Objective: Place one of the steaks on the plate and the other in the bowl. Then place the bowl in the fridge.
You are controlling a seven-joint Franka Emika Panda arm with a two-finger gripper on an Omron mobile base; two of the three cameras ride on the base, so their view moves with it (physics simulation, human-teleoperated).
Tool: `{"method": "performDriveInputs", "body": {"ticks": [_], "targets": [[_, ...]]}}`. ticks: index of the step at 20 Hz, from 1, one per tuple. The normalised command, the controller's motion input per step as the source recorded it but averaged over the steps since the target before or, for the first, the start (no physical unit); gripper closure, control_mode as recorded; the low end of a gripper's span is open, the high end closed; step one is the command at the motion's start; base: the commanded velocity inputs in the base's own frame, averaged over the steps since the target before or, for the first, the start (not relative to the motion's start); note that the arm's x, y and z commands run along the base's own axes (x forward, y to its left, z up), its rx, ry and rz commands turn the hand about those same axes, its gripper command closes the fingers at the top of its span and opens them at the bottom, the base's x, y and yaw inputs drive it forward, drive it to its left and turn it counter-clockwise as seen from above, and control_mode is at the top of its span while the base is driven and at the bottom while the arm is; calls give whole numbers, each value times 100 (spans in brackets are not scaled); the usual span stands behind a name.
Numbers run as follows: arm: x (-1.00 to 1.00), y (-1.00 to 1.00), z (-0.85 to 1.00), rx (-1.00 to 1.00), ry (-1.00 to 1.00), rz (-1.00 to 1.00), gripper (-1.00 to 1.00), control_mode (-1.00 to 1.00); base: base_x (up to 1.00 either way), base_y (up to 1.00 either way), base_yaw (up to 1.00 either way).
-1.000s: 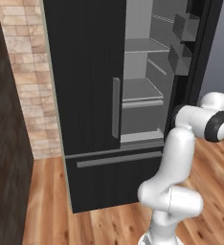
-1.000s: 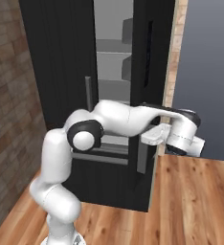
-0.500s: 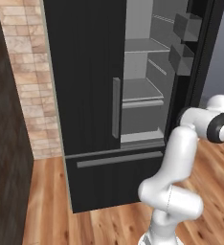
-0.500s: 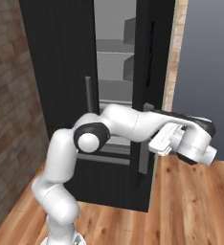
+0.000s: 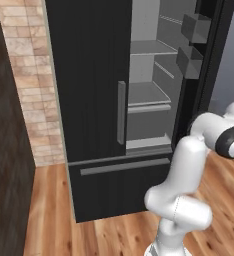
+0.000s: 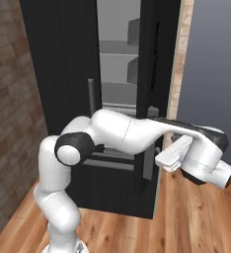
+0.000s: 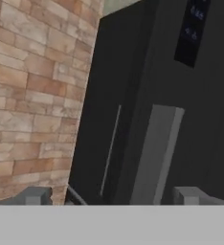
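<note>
One hazard is foreseen: with the gripper [image 7: 112,196] spread wide and empty near the open door at 3 o'clock of the fridge [image 5: 94,100], the door could be struck and swung shut.

Fridge [image 5: 96,100] dead ahead, 12 o'clock, right door swung open. Brick wall [image 5: 31,95] adjoins it at 9 o'clock. Shelves [image 5: 148,95] inside, door bins [image 5: 191,45] at 2 o'clock.
</note>
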Motion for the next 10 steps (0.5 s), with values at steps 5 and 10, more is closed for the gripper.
{"method": "performDriveInputs", "body": {"ticks": [5, 10], "targets": [[-95, 82, 0, -40, 16, -14, -100, -100, 0, 0, 0], [-34, 100, -8, -62, 37, -10, -100, -100, 0, 0, 0]]}}
